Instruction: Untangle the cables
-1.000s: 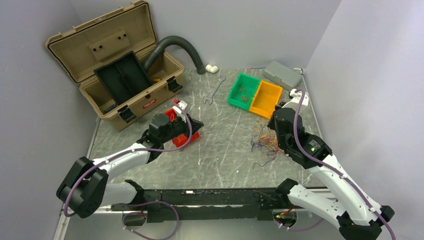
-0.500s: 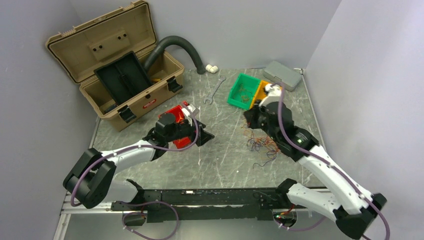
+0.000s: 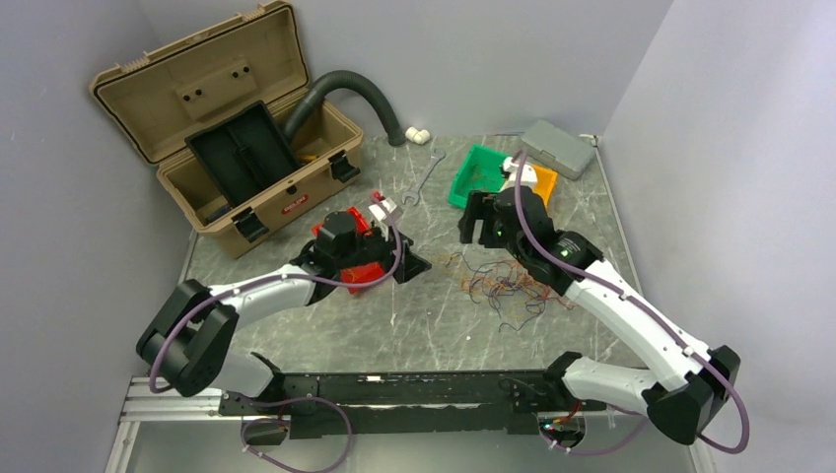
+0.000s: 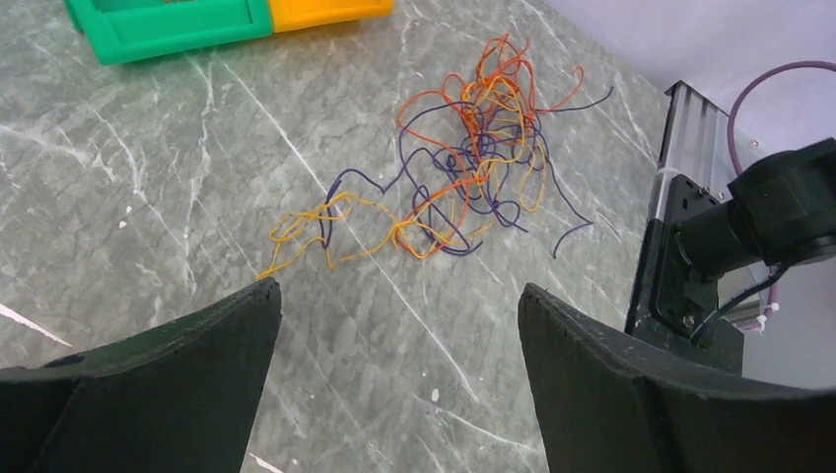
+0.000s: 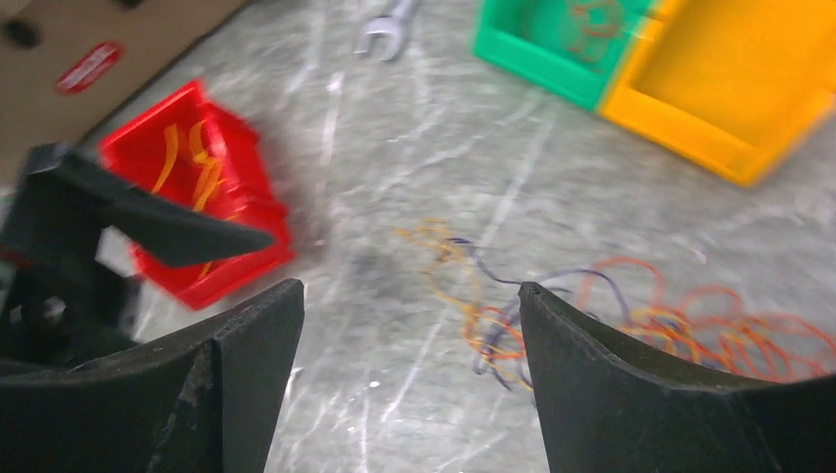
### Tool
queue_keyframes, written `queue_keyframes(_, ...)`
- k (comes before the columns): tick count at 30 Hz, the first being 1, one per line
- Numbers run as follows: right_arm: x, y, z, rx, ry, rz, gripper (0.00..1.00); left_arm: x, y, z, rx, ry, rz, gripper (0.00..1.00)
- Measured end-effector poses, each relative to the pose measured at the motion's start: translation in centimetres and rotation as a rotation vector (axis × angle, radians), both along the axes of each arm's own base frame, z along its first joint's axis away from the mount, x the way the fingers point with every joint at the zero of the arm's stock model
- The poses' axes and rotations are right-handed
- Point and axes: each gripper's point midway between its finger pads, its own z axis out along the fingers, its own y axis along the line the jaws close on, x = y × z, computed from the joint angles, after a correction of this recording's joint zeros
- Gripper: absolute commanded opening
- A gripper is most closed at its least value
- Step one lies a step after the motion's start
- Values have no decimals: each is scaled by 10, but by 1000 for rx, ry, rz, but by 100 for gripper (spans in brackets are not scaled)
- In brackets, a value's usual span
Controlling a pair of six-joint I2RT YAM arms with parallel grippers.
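While looking out between the tips of the left gripper (image 4: 396, 296), found the cables (image 4: 463, 172) lying flat on the table (image 4: 148, 197), well ahead of both fingers and nearer the right-hand one: knotted orange, yellow and dark purple strands, with one yellow-orange tail trailing back toward the left-hand finger. Touched none of them; held those fingers wide apart and empty. Found the right gripper (image 5: 409, 296) likewise spread wide with nothing between its fingers, hanging above the table. Saw the tangle just beyond its right-hand finger, partly hidden behind it, with one thin tail reaching into the gap ahead. Noted a red bin (image 5: 197, 187) with yellow strands inside beyond its left-hand finger, and a dark finger of the left gripper just in front of that bin. Farther ahead, past the gap, made out a wrench (image 5: 386, 22), then a green bin (image 5: 552, 49) and an orange bin (image 5: 730, 89) touching side by side.
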Motion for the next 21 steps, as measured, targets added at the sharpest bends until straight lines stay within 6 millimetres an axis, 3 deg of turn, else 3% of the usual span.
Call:
queue_keyframes(6, -5, -86, -37, -66, 90, -315, 78, 13, -12, -18, 59, 89, -3, 88)
queue_keyframes(9, -15, -135, -73, -79, 170, -469, 69, 12, -17, -31, 89, 135, -16, 86)
queue_keyframes(11, -22, -154, -96, -80, 228, -530, 68, 7, -20, -38, 106, 163, -33, 85)
queue_keyframes(15, -29, -159, -135, -77, 326, -549, 68, 1, -20, -36, 100, 156, -46, 88)
queue_keyframes(21, -25, -155, -179, -78, 401, -557, 69, -21, 14, -2, 7, -20, 39, 89)
